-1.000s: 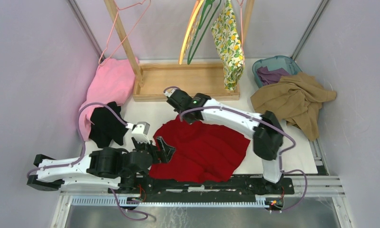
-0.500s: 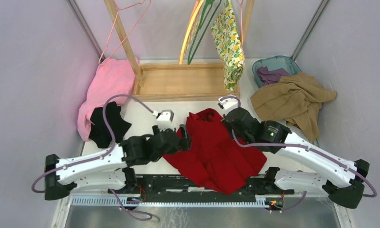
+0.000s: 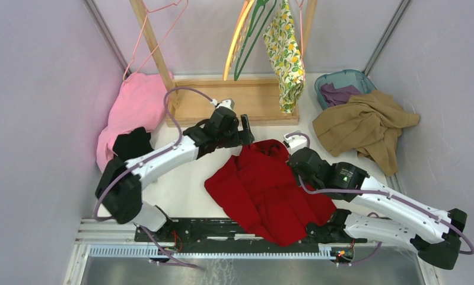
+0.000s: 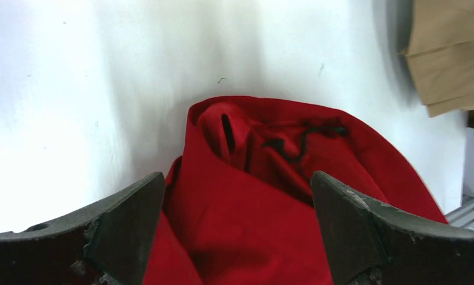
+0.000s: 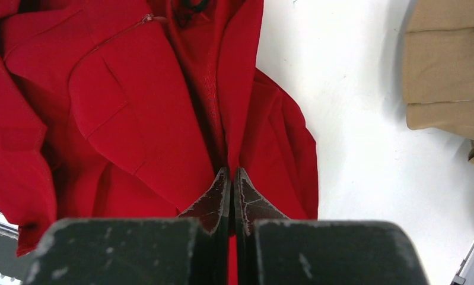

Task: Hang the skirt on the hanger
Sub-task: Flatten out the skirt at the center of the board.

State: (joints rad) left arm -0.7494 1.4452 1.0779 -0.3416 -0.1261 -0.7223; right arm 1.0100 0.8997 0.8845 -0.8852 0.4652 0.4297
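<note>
You are losing the top of the patterned cloth at the overhead view's upper edge, so you are not seeing what is holding it. The left arm point(image 3: 163, 157) is covering part of the black cloth point(image 3: 130, 144). In the wrist views, frame edges are cropping the red garment point(image 5: 133, 107) and the tan garment point(image 5: 445, 65).

No writing, label, brand, number or sign could be read anywhere, neither on the patterned cloth nor on the red garment point(image 3: 270, 190).
</note>
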